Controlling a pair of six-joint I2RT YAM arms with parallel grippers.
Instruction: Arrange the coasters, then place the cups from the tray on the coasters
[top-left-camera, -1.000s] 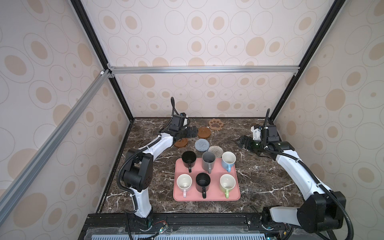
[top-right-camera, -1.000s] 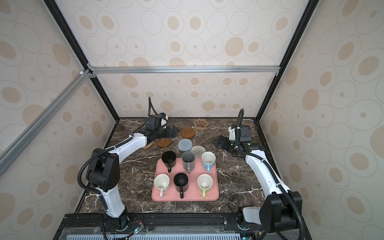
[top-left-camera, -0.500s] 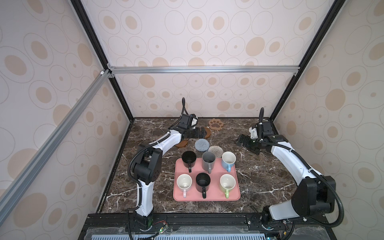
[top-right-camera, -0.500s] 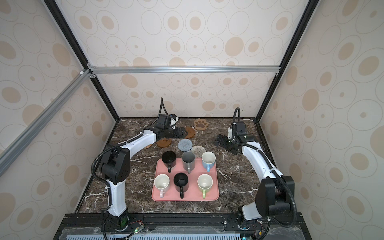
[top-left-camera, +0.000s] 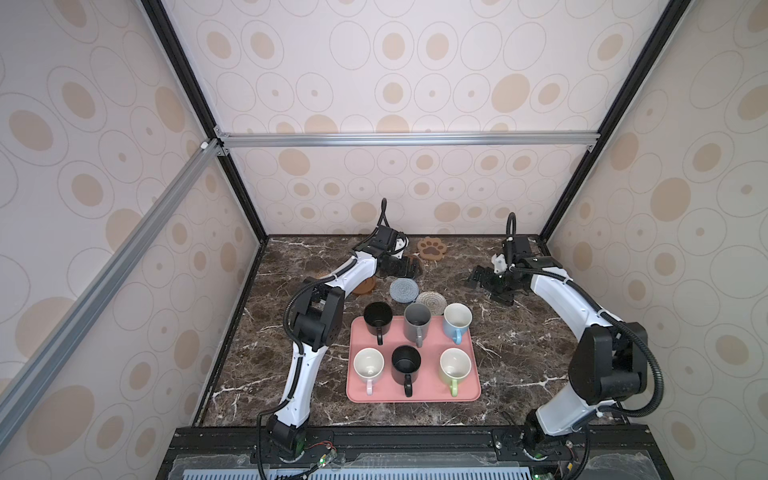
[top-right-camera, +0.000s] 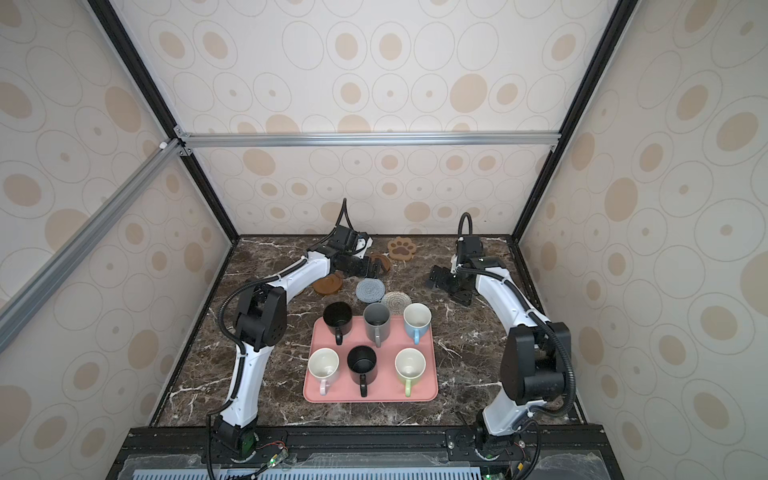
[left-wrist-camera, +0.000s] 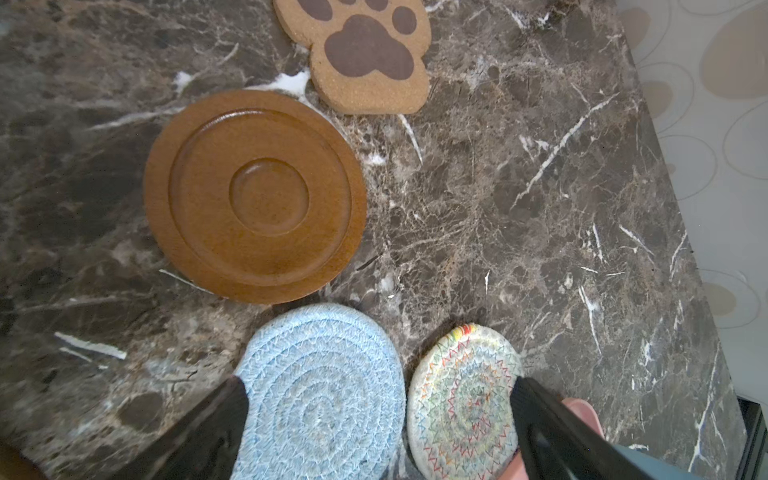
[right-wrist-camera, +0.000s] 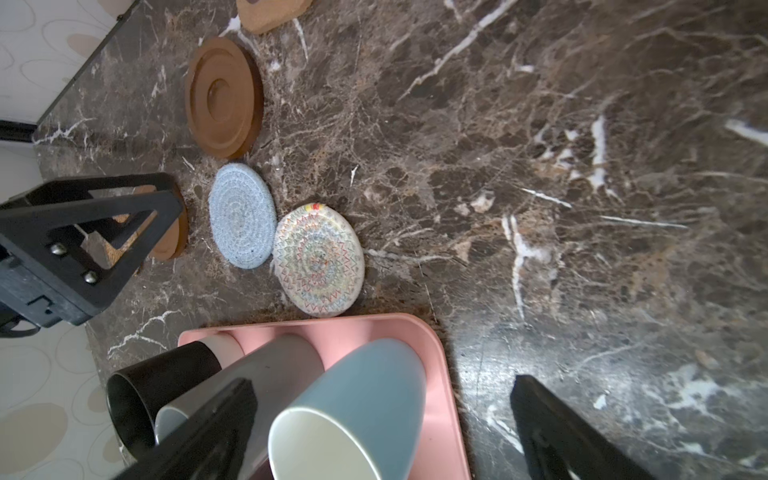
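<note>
The left gripper (top-left-camera: 409, 269) hangs wide open and empty, low over the mats at the back of the table (top-left-camera: 519, 353). The right gripper (top-left-camera: 488, 287) is wide open and empty too, off to the side over bare table.

The pink tray (top-left-camera: 415, 400) sits near the front with all six cups (top-left-camera: 406, 363) on it. Behind it lie the mats: a brown mat (left-wrist-camera: 254, 195), a paw mat (left-wrist-camera: 365, 54), and a blue mat (left-wrist-camera: 320, 390) just beside a cream mat (left-wrist-camera: 463, 399).

I think the job is at its first step, laying out the mats. Next, the left gripper must drop down, pinch one thin mat by its edge and carry it to a free spot.

A second ago this gripper was further left. It has moved toward the paw mat. No cup or mat has moved.
</note>
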